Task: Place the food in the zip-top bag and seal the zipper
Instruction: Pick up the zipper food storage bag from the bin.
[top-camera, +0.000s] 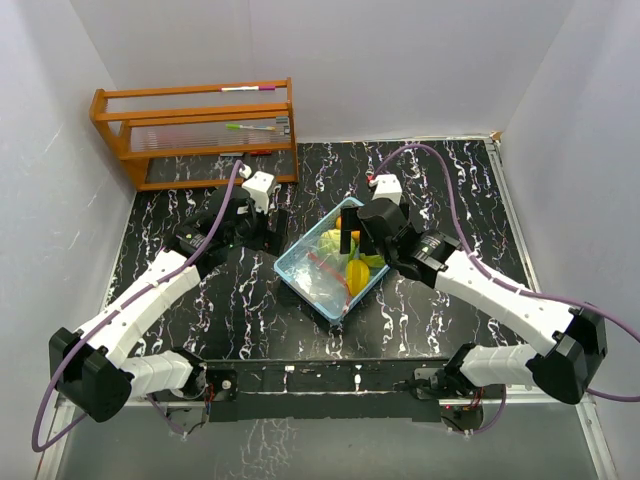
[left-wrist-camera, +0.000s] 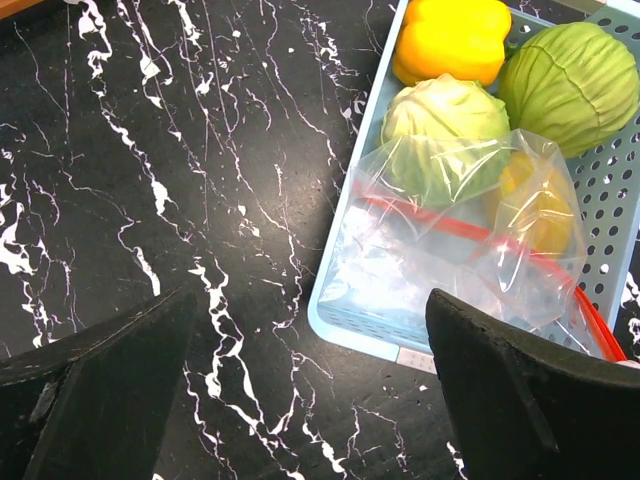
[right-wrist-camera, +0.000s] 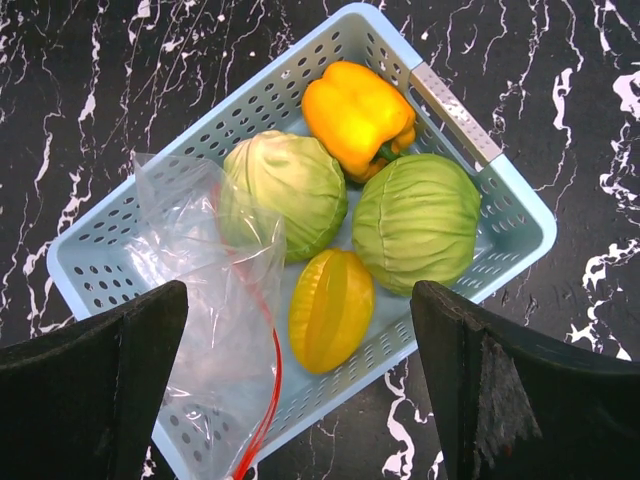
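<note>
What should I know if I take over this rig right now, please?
Left end effector: open, empty, over the table beside the tray.
Right end effector: open, empty, above the tray.
Loose in the tray, outside the zip-top bag: pale cabbage, darker cabbage, bell pepper, star fruit.
The bag lies crumpled at one end of the tray, partly over the pale cabbage. Its zipper shows, but I cannot tell whether it is open.
Done: nothing yet.
Left: bag all four pieces, then seal the zipper.
</note>
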